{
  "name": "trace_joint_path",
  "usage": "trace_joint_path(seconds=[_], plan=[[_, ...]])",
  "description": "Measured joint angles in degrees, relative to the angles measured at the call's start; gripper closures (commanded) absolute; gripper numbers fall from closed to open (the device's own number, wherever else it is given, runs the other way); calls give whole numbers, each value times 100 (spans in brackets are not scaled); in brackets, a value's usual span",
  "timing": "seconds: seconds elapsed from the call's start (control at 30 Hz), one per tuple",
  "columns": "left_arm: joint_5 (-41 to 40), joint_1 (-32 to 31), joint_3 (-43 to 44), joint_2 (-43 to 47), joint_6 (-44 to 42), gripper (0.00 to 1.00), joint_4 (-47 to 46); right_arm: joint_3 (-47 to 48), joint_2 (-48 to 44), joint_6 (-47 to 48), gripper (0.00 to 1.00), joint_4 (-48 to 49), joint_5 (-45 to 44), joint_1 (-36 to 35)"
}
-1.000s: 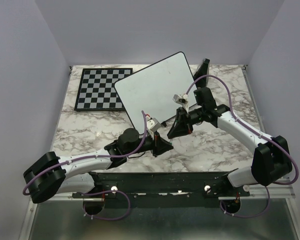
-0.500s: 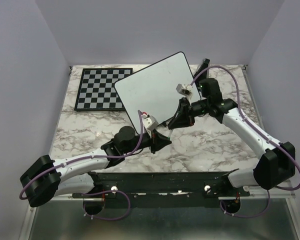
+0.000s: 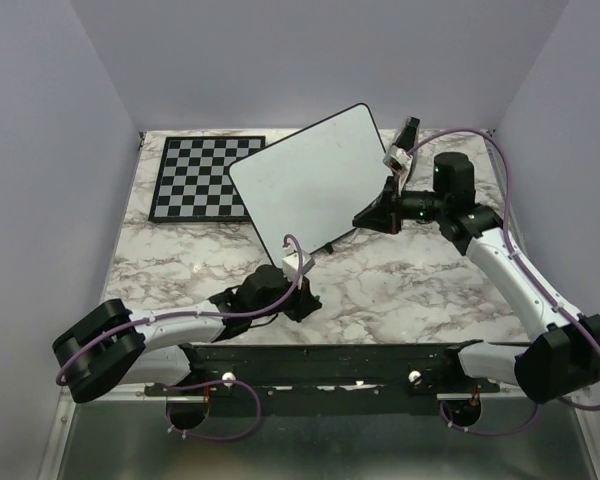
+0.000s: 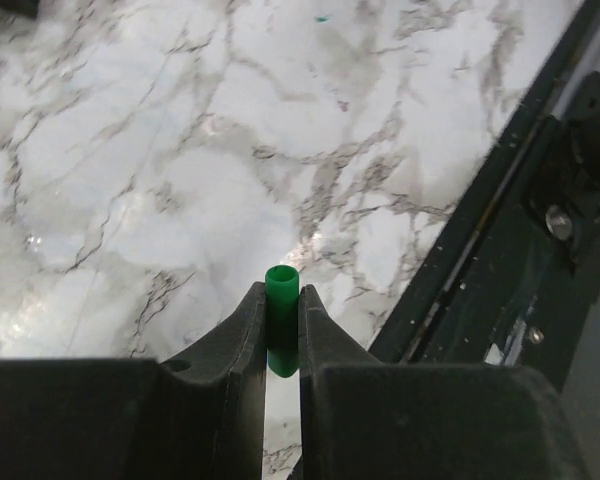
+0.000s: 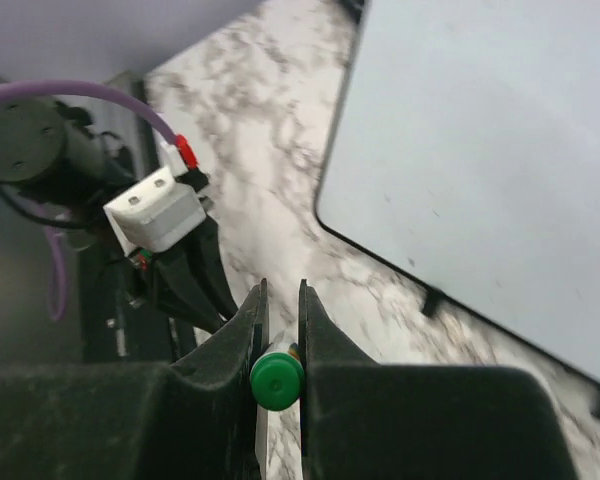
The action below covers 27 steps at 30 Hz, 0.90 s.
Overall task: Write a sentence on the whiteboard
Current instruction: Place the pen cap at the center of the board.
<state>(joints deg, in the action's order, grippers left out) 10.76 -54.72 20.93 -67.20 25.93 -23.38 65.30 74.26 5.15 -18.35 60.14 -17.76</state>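
Note:
The whiteboard (image 3: 310, 180) stands tilted at the middle back, its face bare; no sentence shows on it. It also fills the upper right of the right wrist view (image 5: 480, 150). My right gripper (image 3: 365, 215) hangs off the board's right edge, shut on a marker whose green butt end (image 5: 277, 380) sits between the jaws (image 5: 280, 295). My left gripper (image 3: 305, 300) is low over the marble near the front, shut on a small green cap (image 4: 282, 290) that sticks out past its fingertips (image 4: 282, 300).
A black-and-white chessboard (image 3: 205, 178) lies at the back left, partly under the whiteboard's corner. A black stand piece (image 3: 408, 130) pokes up behind the board. The black mounting rail (image 3: 310, 360) runs along the near edge, close to the left gripper (image 4: 480, 270).
The two grippers, close together in front of the board a second ago, have pulled apart. The right one swung up and right with the marker, the left drew back toward the near edge.

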Motion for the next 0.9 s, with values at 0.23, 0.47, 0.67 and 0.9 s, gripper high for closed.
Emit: trace_joint_path(seconds=[0.23,0.47,0.67,0.9], plan=[[-1051,-28,4,-673,850,100,374,-1115,-914,-533,99,863,-1814,267],[-2159,-55,350,-772,1311,100,1270,-1167,-968,-675,99,1276,-2243,509],[-2887,-52,750,-861,1447,98,2129,-1209,-955,-708,99,1342,-2186,586],[-3346,-52,883,-933,1558,92,2754,-1220,-938,-715,99,1408,-2100,588]])
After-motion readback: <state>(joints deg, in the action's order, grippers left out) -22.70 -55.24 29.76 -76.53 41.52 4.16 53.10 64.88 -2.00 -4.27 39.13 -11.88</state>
